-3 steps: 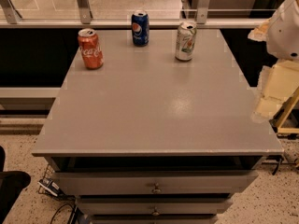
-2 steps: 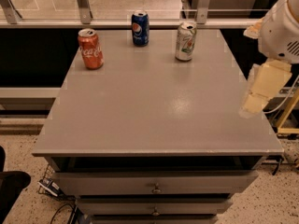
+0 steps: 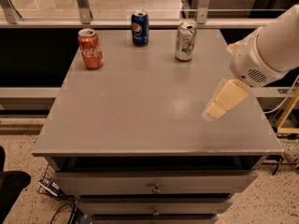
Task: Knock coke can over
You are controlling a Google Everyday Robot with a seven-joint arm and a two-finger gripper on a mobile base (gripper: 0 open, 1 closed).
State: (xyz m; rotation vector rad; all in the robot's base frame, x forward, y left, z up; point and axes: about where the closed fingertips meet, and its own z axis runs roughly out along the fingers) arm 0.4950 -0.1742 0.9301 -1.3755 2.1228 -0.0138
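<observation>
The coke can (image 3: pixel 90 48), red-orange with white lettering and a silver top, stands upright near the far left corner of the grey table (image 3: pixel 140 106). My gripper (image 3: pixel 224 100) shows as a cream-coloured piece hanging from the white arm over the right side of the table, far from the can and well to its right.
A blue Pepsi can (image 3: pixel 139 28) stands at the back middle. A pale silver-green can (image 3: pixel 185 41) stands at the back right, closest to the arm. The table has drawers (image 3: pixel 154 185) below its front edge. A railing runs behind the table.
My arm and gripper have moved left, from off the table's right edge to over its right side. The three cans have not moved.
</observation>
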